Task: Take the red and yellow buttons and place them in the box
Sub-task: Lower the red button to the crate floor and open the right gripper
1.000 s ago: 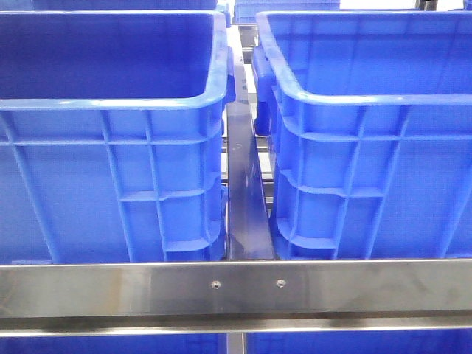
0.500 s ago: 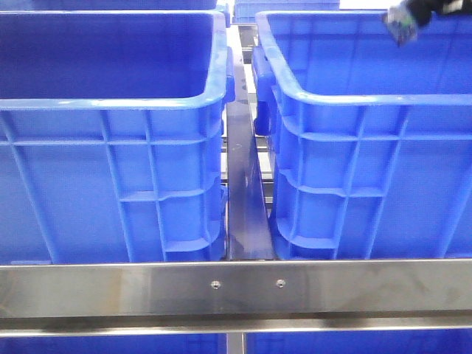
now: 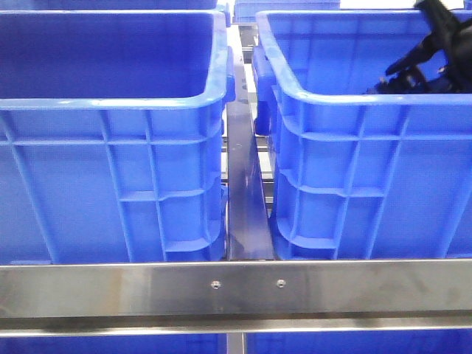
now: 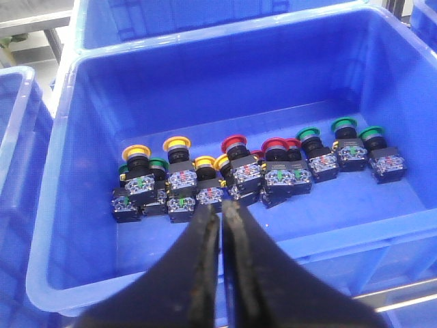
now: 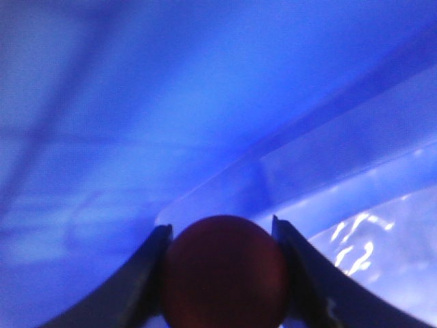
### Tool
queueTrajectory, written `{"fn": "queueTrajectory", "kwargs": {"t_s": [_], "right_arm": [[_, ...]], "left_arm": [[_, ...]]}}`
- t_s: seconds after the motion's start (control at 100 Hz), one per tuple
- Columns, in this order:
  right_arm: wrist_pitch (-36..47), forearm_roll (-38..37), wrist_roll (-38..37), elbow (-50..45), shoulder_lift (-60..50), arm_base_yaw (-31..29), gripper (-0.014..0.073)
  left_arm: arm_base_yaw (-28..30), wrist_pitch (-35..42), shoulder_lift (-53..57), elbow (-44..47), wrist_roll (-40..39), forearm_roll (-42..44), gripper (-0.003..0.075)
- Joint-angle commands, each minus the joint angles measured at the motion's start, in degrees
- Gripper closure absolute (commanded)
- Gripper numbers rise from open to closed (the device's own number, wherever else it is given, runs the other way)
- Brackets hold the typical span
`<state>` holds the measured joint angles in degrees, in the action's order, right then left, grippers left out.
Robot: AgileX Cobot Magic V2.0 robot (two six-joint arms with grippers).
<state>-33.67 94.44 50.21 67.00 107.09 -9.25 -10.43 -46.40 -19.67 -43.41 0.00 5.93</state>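
Note:
A row of push buttons lies on the floor of a blue crate (image 4: 61, 205) in the left wrist view: yellow-capped ones (image 4: 135, 151), red-capped ones (image 4: 235, 143) and green-capped ones (image 4: 345, 124). My left gripper (image 4: 222, 208) hangs above that crate's near side, shut and empty, apart from the buttons. My right gripper (image 5: 221, 225) is shut on a red button (image 5: 224, 273), whose round cap fills the space between the fingers. In the front view the right arm (image 3: 424, 63) reaches down inside the right blue crate (image 3: 354, 99).
A second large blue crate (image 3: 110, 103) stands to the left, with a narrow metal gap (image 3: 247, 192) between the two. A steel rail (image 3: 236, 287) runs across the front. More blue crates (image 4: 17, 137) flank the one holding the buttons.
The right arm was out of the front view a second ago, appeared at the top right corner, and has now come lower and leftward into the right crate.

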Motion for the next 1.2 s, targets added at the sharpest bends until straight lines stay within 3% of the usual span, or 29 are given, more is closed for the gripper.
{"fn": "queueTrajectory", "kwargs": {"t_s": [0.0, 0.29, 1.01, 1.08, 1.19], "right_arm": [[-3.0, 3.0, -1.2, 3.4, -0.4, -0.4, 0.0495], [-3.5, 11.4, -1.5, 5.3, 4.3, -0.5, 0.0495], [-2.8, 11.4, -1.6, 8.8, 6.3, -1.1, 0.0491], [-2.9, 11.4, -1.6, 8.8, 6.3, -1.3, 0.0454], [-2.9, 11.4, -1.6, 8.8, 6.3, -1.5, 0.0316]], "left_arm": [[0.1, 5.3, -0.5, -1.3, -0.6, -0.2, 0.0739], [0.1, 5.7, -0.5, -1.3, -0.6, -0.2, 0.0739], [0.1, 5.7, -0.5, -1.3, -0.6, -0.2, 0.0739], [0.1, 5.7, -0.5, -1.3, -0.6, -0.2, 0.0739], [0.1, 5.7, -0.5, -1.3, -0.6, -0.2, 0.0739]]}}
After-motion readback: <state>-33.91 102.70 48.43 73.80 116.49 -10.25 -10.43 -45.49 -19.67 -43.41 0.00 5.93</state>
